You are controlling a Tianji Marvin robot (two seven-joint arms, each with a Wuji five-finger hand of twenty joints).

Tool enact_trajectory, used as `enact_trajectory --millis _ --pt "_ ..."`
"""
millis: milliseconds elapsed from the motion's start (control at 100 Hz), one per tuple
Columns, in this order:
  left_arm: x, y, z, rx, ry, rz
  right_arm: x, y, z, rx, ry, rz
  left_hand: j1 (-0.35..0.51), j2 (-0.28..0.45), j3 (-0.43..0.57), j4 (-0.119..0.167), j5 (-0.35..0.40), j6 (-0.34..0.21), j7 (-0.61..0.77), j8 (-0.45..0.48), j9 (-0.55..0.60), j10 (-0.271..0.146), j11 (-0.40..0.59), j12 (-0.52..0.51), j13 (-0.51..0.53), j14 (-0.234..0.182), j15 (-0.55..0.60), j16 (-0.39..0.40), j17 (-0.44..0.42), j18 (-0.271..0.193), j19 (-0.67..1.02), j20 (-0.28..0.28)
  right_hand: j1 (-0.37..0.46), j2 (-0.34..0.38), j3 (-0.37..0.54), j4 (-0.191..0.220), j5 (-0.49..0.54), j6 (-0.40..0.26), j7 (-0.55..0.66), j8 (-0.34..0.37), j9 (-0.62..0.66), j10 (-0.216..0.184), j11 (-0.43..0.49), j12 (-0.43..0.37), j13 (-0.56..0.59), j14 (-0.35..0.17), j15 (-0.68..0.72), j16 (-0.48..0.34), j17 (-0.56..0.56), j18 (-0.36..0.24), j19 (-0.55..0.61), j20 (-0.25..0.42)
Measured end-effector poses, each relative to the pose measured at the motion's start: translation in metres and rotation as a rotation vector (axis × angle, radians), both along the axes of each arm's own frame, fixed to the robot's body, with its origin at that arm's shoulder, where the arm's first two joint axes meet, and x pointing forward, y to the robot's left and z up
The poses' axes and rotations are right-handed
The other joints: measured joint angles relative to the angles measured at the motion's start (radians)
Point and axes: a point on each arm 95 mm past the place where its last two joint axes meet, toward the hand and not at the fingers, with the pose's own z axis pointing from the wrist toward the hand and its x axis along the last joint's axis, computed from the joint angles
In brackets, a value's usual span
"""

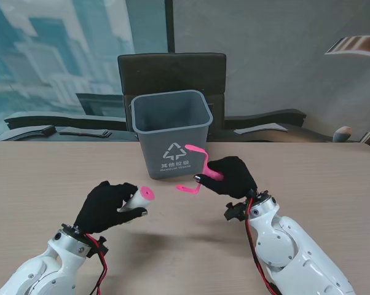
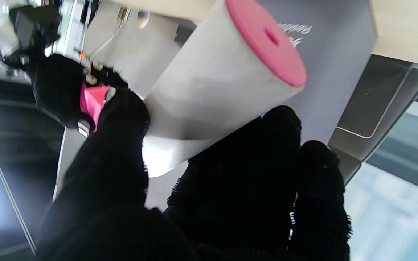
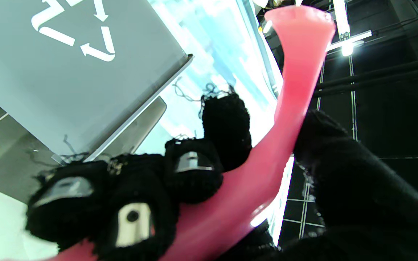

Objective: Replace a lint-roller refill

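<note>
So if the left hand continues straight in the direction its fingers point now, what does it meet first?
Probably the pink handle in the right hand: the left hand and its roll aim toward it. The grey bin stands farther beyond; depth is unclear.

It looked like an office: a pale wood-grain desk (image 1: 43, 178) carried a grey recycling bin (image 1: 171, 132), a black office chair (image 1: 171, 72) stood behind it, and a city-skyline mural (image 1: 56, 55) covered the wall.
</note>
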Motion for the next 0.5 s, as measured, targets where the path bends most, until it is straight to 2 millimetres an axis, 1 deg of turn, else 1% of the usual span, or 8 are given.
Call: enact_trajectory --millis 80,170,220,270,320,450,490,500 --pt "0.004 -0.008 0.007 -0.085 0.013 0.013 0.000 0.000 0.002 -0.001 -0.011 -0.002 0.013 0.008 -0.024 0.000 -0.004 0.001 0.004 0.000 -0.005 0.000 0.001 0.007 -0.009 0.000 0.000 0.010 -0.009 -0.001 -0.002 0.000 -0.009 -0.054 0.019 0.000 0.009 -0.012 0.034 -0.002 0.002 -0.001 0.008 0.000 0.001 0.000 0.000 0.009 0.000 0.000 0.000 0.003" --pt "0.009 -0.016 0.013 -0.173 0.027 0.038 -0.001 0.000 0.002 -0.004 -0.021 -0.002 0.017 0.008 -0.026 0.000 -0.015 0.001 0.007 0.010 -0.020 0.001 0.006 0.008 -0.017 0.000 0.000 0.011 -0.017 -0.010 -0.007 0.000 -0.023 -0.054 0.026 0.000 0.016 -0.025 0.102 -0.006 0.002 -0.003 0.024 0.000 0.001 -0.001 0.000 0.020 0.000 0.000 0.003 0.010" --pt "0.012 -0.020 0.016 -0.230 0.044 0.053 -0.001 0.001 0.003 -0.005 -0.027 -0.002 0.041 0.019 -0.067 0.000 -0.032 0.001 0.015 0.011 -0.032 0.004 0.006 0.008 -0.024 -0.001 0.000 0.012 -0.023 -0.013 -0.010 0.000 -0.033 -0.054 0.027 0.000 0.022 -0.037 0.154 -0.008 0.002 -0.004 0.034 0.000 0.001 -0.003 0.000 0.035 0.001 -0.002 0.006 0.013" --pt "0.014 -0.024 0.019 -0.288 0.066 0.065 -0.002 0.002 0.003 -0.002 -0.031 0.003 0.041 0.020 -0.067 0.000 -0.032 0.001 0.016 0.011 -0.032 0.004 0.006 0.008 -0.028 -0.001 0.000 0.012 -0.031 -0.013 -0.010 0.000 -0.049 -0.011 0.017 0.000 0.023 -0.049 0.204 -0.011 0.002 -0.006 0.043 0.000 0.001 -0.007 0.000 0.045 0.002 -0.007 0.013 0.013" --pt "0.016 -0.028 0.022 -0.333 0.081 0.067 -0.003 0.003 0.003 0.004 -0.031 0.013 0.041 0.047 -0.079 0.000 -0.046 0.002 0.016 0.012 -0.044 0.004 0.012 0.012 -0.036 -0.001 0.000 0.013 -0.038 -0.017 -0.015 0.000 -0.054 0.049 -0.030 0.000 0.024 -0.053 0.240 -0.023 0.002 -0.007 0.052 0.000 0.001 -0.009 0.000 0.056 0.005 -0.009 0.024 0.014" --pt "0.019 -0.037 0.029 -0.366 0.073 0.060 -0.006 0.010 0.001 0.027 -0.018 0.056 0.051 0.057 -0.091 0.000 -0.063 0.002 0.017 0.013 -0.064 0.004 0.012 0.018 -0.047 -0.009 0.000 0.022 -0.050 -0.030 -0.024 -0.001 -0.062 0.187 -0.139 0.000 0.031 -0.066 0.291 -0.047 0.002 -0.014 0.075 0.001 0.001 -0.015 0.000 0.083 0.006 -0.015 0.034 0.035" --pt "0.020 -0.039 0.030 -0.379 0.073 0.060 -0.007 0.012 0.000 0.033 -0.010 0.068 0.051 0.057 -0.092 0.000 -0.063 0.002 0.017 0.013 -0.064 0.004 0.012 0.018 -0.047 -0.009 0.000 0.022 -0.051 -0.032 -0.024 -0.001 -0.062 0.192 -0.140 0.000 0.031 -0.066 0.294 -0.047 0.002 -0.014 0.075 0.001 0.001 -0.015 0.000 0.085 0.006 -0.015 0.034 0.036" --pt "0.020 -0.040 0.031 -0.383 0.074 0.059 -0.007 0.012 -0.001 0.035 -0.007 0.071 0.051 0.057 -0.092 0.000 -0.063 0.002 0.017 0.013 -0.064 0.004 0.012 0.018 -0.047 -0.009 0.000 0.022 -0.051 -0.032 -0.024 -0.001 -0.057 0.237 -0.187 0.000 0.033 -0.071 0.308 -0.051 0.002 -0.016 0.077 0.001 0.001 -0.017 0.000 0.087 0.007 -0.017 0.036 0.038"
